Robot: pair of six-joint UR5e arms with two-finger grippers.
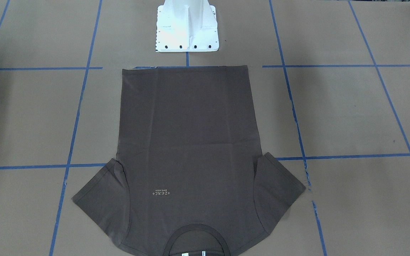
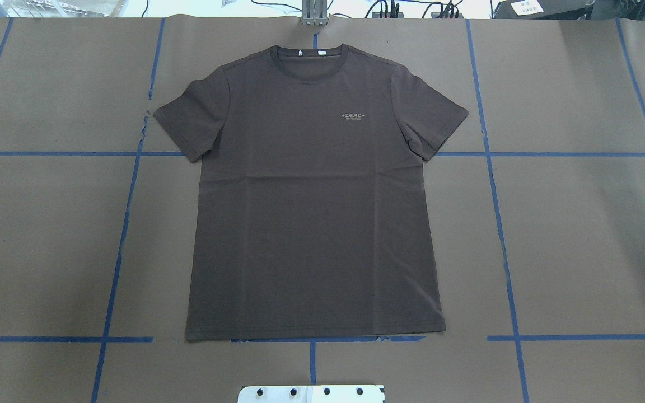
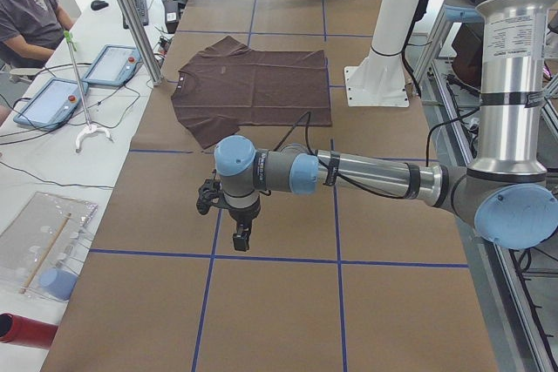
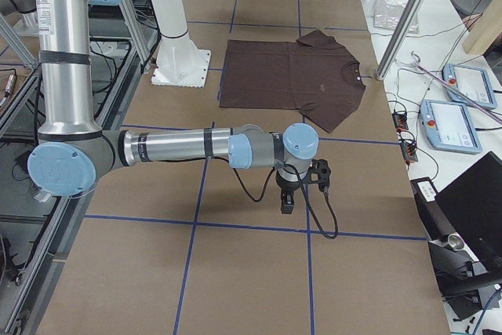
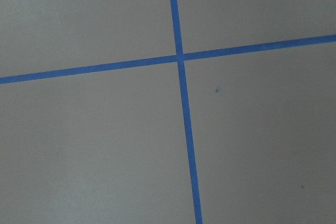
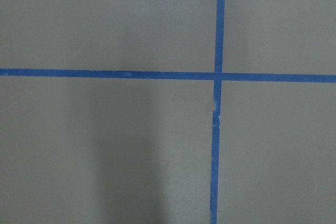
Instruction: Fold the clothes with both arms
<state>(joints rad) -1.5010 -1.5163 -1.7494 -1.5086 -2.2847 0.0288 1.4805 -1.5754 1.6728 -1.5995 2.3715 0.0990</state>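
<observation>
The dark brown T-shirt (image 2: 311,212) lies flat and spread out, front up, collar at the far edge and hem toward the robot's base. It also shows in the front-facing view (image 1: 187,142) and in both side views (image 3: 253,84) (image 4: 290,76). My left gripper (image 3: 237,234) hangs over bare table well off to the shirt's left. My right gripper (image 4: 287,203) hangs over bare table well off to its right. Neither touches the shirt. Both show only in the side views, so I cannot tell whether they are open or shut. Both wrist views show only brown paper and a blue tape cross (image 5: 180,59) (image 6: 218,75).
The white base plate (image 1: 187,32) stands just behind the shirt's hem. Blue tape lines (image 2: 501,224) grid the brown table cover. An operator (image 3: 30,10), control tablets (image 3: 113,64) and metal posts (image 3: 131,15) line the far side, with a laptop (image 4: 478,217) there too.
</observation>
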